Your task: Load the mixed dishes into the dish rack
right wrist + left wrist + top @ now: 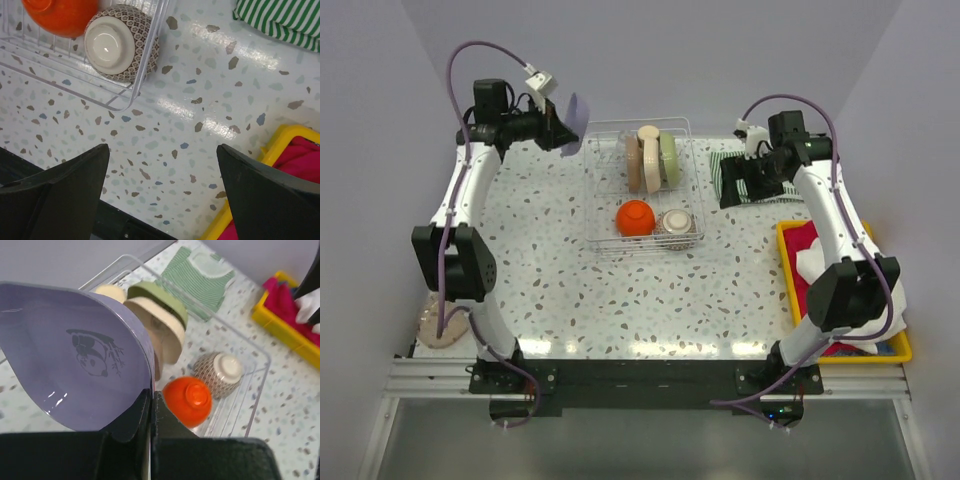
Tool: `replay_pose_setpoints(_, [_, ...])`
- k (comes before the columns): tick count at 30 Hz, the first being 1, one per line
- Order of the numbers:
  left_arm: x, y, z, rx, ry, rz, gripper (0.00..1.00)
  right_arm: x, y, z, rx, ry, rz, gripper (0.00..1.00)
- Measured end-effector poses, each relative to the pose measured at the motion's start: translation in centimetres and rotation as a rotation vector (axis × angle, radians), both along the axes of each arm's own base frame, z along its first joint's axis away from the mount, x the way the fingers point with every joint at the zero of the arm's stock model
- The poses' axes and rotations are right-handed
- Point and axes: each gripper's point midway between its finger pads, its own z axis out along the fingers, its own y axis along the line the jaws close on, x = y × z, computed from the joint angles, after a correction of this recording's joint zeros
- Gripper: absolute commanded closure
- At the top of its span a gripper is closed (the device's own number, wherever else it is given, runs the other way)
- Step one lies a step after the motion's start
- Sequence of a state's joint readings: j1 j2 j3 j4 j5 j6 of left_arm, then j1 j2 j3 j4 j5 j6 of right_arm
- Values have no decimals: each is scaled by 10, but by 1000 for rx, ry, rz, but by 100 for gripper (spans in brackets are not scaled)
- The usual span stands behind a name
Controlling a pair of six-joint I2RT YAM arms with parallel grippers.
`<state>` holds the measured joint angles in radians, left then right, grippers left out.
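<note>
Gripper on my left arm (151,407) is pinching the pale round plate (75,350) by its rim, just outside the dish rack's (605,185) far-left corner. I am judging it should go in on edge, into the rack's free left-hand slots, clear of the standing plates (650,160).

The top external camera looked down from above and behind the arm bases, taking in the whole surface (650,300) with the dish rack (605,180) at mid-distance. The left wrist camera sat close behind a pale lavender plate (75,355), facing across the rack towards the yellow tray (290,342). The right wrist camera looked steeply down from near the surface. All three shared the orange-red bowl (634,216) and grey patterned bowl (677,224).
</note>
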<state>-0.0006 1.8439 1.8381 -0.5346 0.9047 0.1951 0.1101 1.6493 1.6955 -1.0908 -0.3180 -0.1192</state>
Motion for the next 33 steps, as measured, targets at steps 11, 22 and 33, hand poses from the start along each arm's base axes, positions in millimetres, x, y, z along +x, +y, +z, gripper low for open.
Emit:
replay_pose_setpoints(11, [31,-51,-31,-649,480,-128,100,7,-23,-1,-131,-26,-29,7])
replay_pose_setpoints(22, [14,-83,-31,-688,577,-227,100,2,-31,-11,-175,3,-21,7])
replay_pose_setpoints(33, [27,-79,-75,-699,677,-183,100,7,-35,-15,-210,13,-12,7])
